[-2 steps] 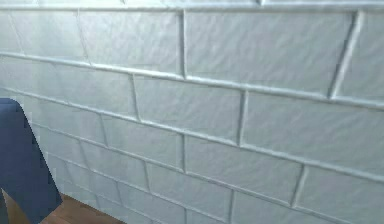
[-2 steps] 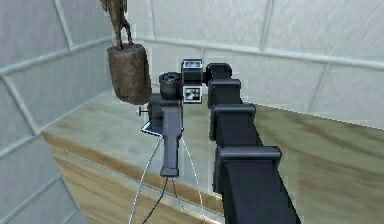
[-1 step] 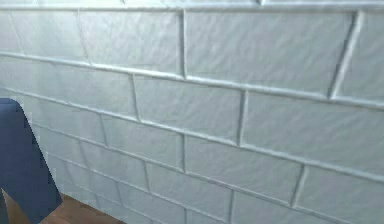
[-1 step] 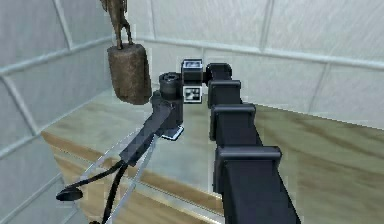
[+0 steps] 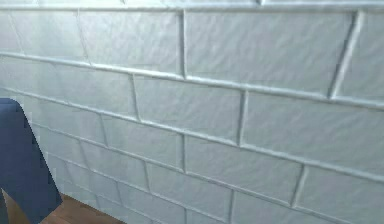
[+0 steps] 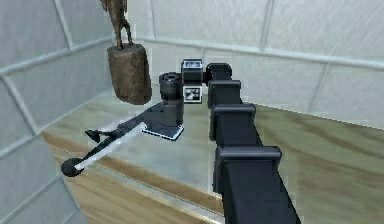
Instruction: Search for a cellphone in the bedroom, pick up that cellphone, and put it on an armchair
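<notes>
In the arm side view the dark arm bar (image 6: pixel 240 150) reaches out over a light wooden top (image 6: pixel 320 160). The gripper (image 6: pixel 82 150) lies left of the two white marker squares (image 6: pixel 192 82), and its thin fingers (image 6: pixel 105 150) slant down to the left above the wood. A flat dark slab with a pale edge (image 6: pixel 165 127), which may be the cellphone, lies on the top right by the gripper's body. I cannot tell whether the gripper holds anything.
A brown statue on a rounded base (image 6: pixel 130 70) stands on the top just behind the gripper. A white brick wall (image 5: pixel 220 110) is close ahead, and the same white brick runs behind the top (image 6: pixel 310 50). A dark blue thing (image 5: pixel 20 165) stands at the forward view's lower left, over a strip of wood floor (image 5: pixel 85 212).
</notes>
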{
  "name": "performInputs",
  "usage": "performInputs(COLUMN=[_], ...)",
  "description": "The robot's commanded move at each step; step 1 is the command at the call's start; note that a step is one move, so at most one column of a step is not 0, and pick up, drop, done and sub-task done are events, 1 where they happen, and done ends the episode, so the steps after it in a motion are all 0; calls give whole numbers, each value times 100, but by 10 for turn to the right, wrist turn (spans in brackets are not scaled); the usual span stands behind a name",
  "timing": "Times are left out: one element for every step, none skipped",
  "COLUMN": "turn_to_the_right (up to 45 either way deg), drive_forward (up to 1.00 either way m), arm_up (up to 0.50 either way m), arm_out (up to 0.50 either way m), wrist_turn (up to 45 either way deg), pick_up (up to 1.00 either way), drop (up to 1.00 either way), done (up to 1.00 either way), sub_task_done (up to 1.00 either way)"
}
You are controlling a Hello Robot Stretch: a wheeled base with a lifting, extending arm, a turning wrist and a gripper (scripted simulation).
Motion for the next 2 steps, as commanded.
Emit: performInputs(turn_to_the_right=[0,0], drive_forward=[0,0], arm_up=[0,0], arm_out=[0,0], wrist_turn=[450,360], pick_up=[0,0], drop=[0,0], done=[0,0], sub_task_done=[0,0])
